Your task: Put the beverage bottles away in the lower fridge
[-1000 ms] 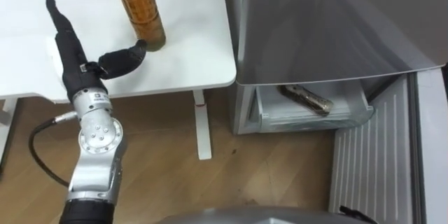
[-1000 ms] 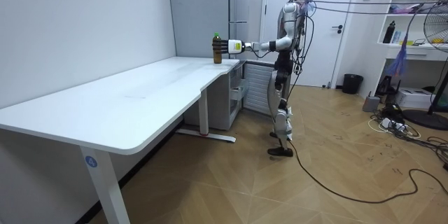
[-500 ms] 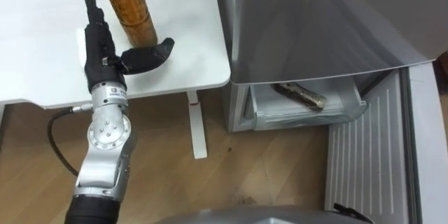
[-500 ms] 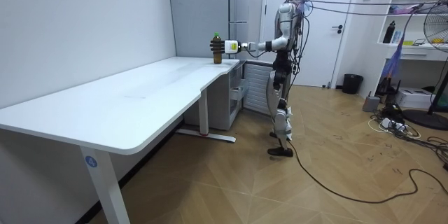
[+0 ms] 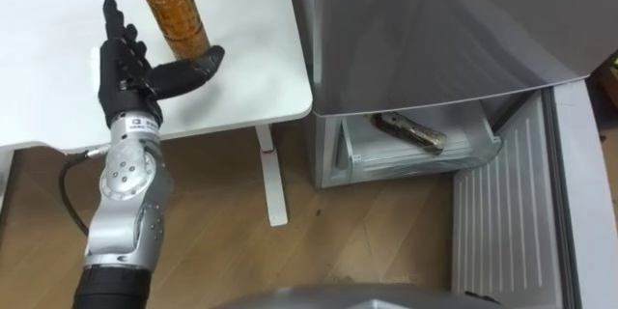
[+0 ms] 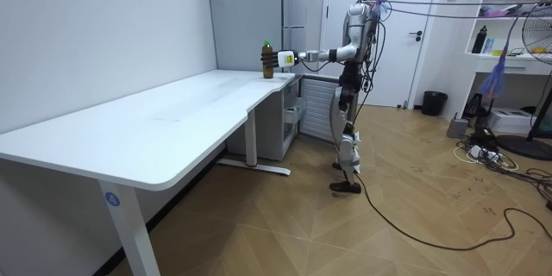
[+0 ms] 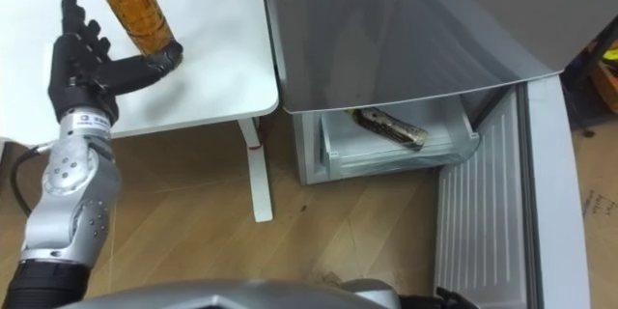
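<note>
I stood at the far end of the table (image 5: 253,63), my left arm stretched out level over its top. My left hand (image 5: 126,75) was above the table near the corner, palm showing, fingers (image 5: 118,34) straight, apart and pointing away from me. My thumb (image 5: 193,64) was spread wide to the side, and nothing was held in the hand.

The bottle (image 5: 174,12) of amber drink with its green cap stood upright on the table, close to the edge, between my fingers and my thumb. The tip of the thumb reached its foot, but I could not tell whether it touched.

The fridge (image 5: 435,29) stood just beside that end of the table. Its lower drawer (image 5: 425,162), below the level of the table top, was pulled open. A second bottle (image 5: 410,133) lay on its side in it. The fridge door (image 5: 502,222) was swung open on the side of the drawer away from the table.
</note>
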Available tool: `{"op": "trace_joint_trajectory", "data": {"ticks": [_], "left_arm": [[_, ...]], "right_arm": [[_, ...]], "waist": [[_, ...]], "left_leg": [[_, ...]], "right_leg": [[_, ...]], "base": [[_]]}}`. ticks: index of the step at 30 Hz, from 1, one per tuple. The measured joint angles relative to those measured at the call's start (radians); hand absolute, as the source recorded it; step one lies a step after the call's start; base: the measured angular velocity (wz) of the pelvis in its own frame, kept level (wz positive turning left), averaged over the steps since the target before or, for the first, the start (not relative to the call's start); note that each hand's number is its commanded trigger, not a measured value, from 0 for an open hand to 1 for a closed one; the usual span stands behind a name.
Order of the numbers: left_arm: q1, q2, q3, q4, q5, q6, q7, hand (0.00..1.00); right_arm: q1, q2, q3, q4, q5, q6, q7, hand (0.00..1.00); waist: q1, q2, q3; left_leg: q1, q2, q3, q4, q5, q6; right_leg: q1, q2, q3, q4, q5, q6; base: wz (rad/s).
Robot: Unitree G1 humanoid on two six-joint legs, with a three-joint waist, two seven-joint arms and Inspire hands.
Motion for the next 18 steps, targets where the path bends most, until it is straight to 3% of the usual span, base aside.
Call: {"op": "trace_joint_trajectory", "data": {"ticks": [6, 12, 18], "left_arm": [[-0.011, 0.000, 0.036, 0.000, -0.028, 0.025, 0.031, 0.00], [-0.011, 0.000, 0.037, 0.000, -0.029, 0.051, 0.067, 0.00], [-0.013, 0.000, 0.037, 0.000, -0.029, 0.063, 0.079, 0.00]], "right_arm": [[0.000, 0.002, -0.002, 0.001, -0.013, 0.016, -0.003, 0.00], [-0.002, 0.001, -0.002, 0.000, -0.042, 0.054, -0.011, 0.00], [-0.002, 0.001, -0.002, 0.001, -0.073, 0.063, -0.011, 0.00]], "waist": [[-0.003, -0.006, 0.0030], [-0.003, -0.009, 0.0033], [-0.003, -0.012, 0.0029]], "left_leg": [[0.023, 0.000, 0.009, -0.010, 0.000, 0.000], [0.023, 0.000, 0.009, -0.011, 0.000, 0.000], [0.022, 0.000, 0.009, -0.009, 0.000, 0.000]], "right_leg": [[0.005, 0.001, 0.010, -0.002, 0.000, 0.000], [0.003, 0.001, 0.011, -0.002, 0.000, 0.000], [0.002, 0.001, 0.011, -0.002, 0.000, 0.000]], "base": [[-0.06], [0.00], [0.00]]}}
